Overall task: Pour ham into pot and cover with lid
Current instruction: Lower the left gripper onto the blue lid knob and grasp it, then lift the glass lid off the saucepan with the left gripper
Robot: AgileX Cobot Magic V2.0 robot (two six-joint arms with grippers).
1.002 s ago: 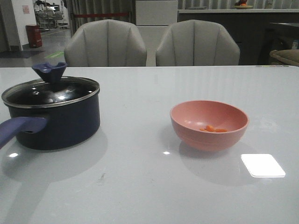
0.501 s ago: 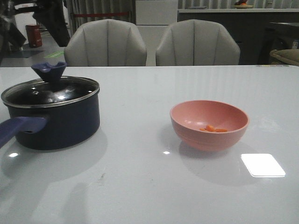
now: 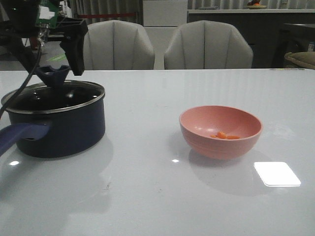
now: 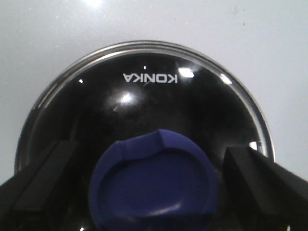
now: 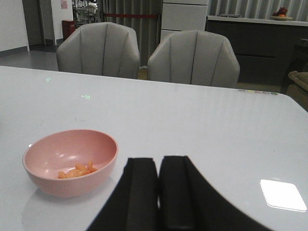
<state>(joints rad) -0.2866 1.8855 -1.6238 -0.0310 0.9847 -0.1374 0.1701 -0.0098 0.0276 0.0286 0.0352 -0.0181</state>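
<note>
Two black fingers (image 4: 45, 168) of the left gripper (image 4: 153, 180) are spread wide on either side of the blue knob (image 4: 154, 185) of the lid (image 4: 144, 91) — no contact is seen. That lid is seated on the pot (image 3: 59, 130). Right gripper (image 5: 159, 192) fingers are pressed together, empty, near the pink bowl (image 5: 72, 163) where the ham (image 5: 77, 171) lies.

The room is dim and greyish, lit from overhead. The glossy worktop (image 3: 162, 196) throws back a hard white rectangle of glare near its front right corner, plus small bright specks. Soft shadows pool under the pot (image 3: 59, 130) and bowl (image 3: 220, 132). Highlights spot the lid (image 4: 144, 110) glass; its knob (image 4: 154, 187) looks soft, too close for focus.
</note>
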